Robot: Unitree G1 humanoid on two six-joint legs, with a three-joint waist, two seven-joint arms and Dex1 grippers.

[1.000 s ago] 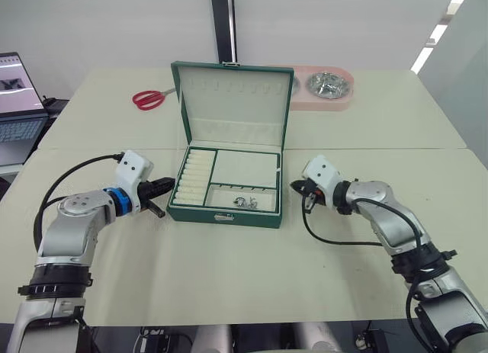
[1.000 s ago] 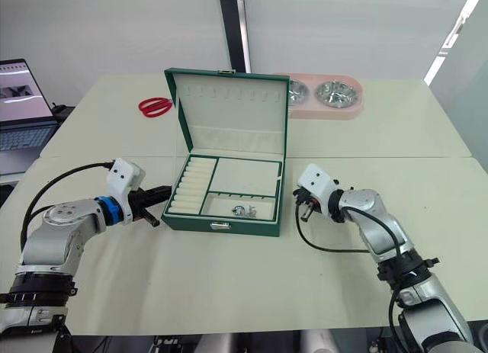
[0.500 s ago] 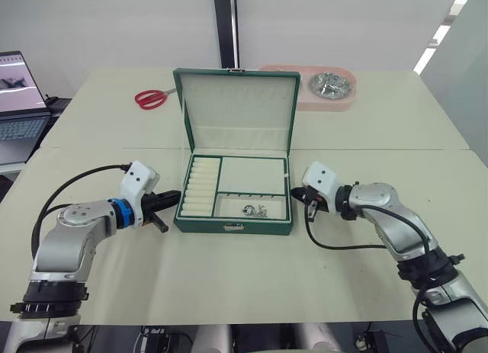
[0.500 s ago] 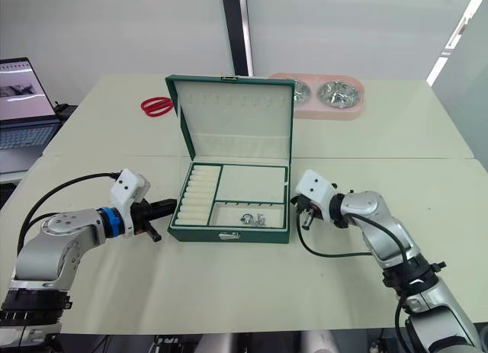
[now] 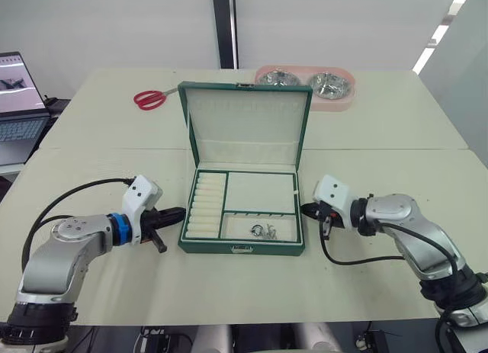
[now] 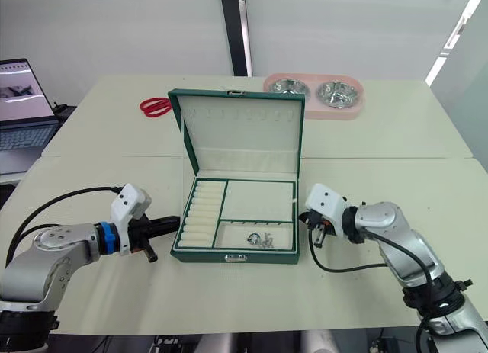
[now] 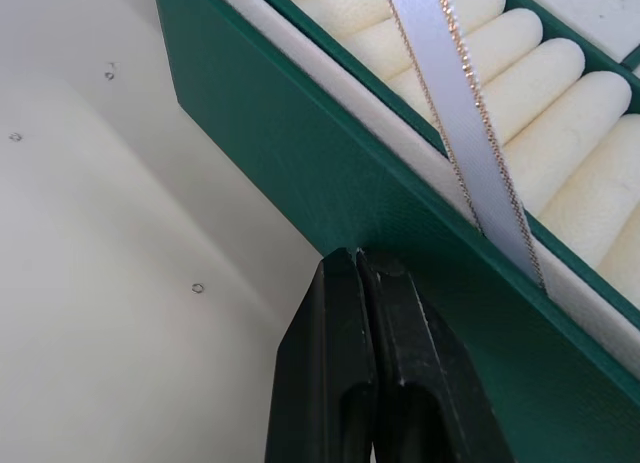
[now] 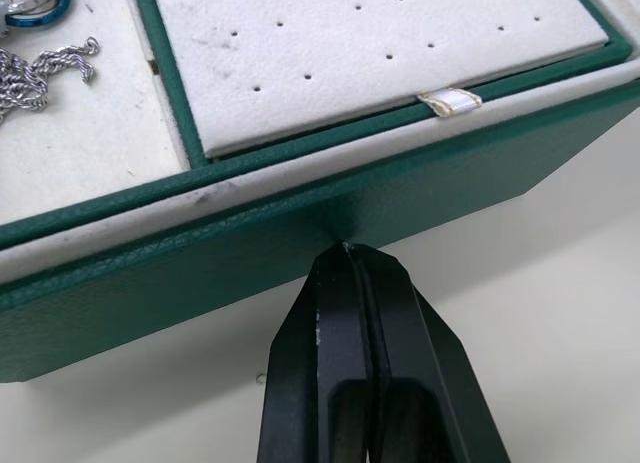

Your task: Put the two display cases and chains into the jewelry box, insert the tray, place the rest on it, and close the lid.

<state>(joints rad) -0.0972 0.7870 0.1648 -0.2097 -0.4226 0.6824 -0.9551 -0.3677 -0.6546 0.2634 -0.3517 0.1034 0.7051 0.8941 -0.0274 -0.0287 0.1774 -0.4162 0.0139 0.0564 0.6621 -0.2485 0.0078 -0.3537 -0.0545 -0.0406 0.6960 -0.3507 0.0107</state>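
On the table's near half, the open box [image 5: 242,223] sits squeezed between left gripper [image 7: 362,271] and right gripper [image 8: 350,258], both pressed together; rigid but seemingly light, it looks best pushed low on its side walls.

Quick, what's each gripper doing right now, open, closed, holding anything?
Left gripper: closed, holding nothing, tips against the jewelry box side wall.
Right gripper: closed, holding nothing, tips against the box's opposite wall.
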